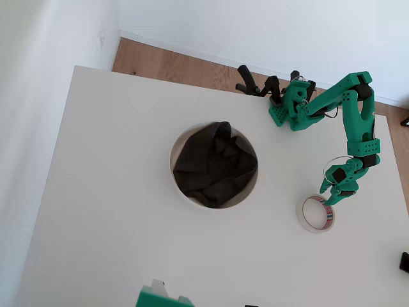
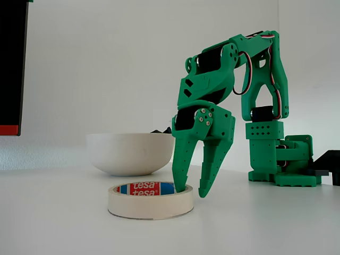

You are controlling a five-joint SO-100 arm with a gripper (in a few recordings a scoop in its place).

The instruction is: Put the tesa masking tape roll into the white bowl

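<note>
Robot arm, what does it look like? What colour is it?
The arm is bright green plastic with black motor blocks at its joints, dotted with small holes and silver screws. Thin red, white and black cables loop along it. Its pincer has two long, pointed green fingers.

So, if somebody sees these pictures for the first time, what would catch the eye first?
Probably the bright green arm at the right of the white table; its gripper straddles the rim of the tape roll, one finger inside the ring and one outside. Next, the white bowl mid-table, filled with dark cloth, stands apart to the left in the overhead view.
</note>
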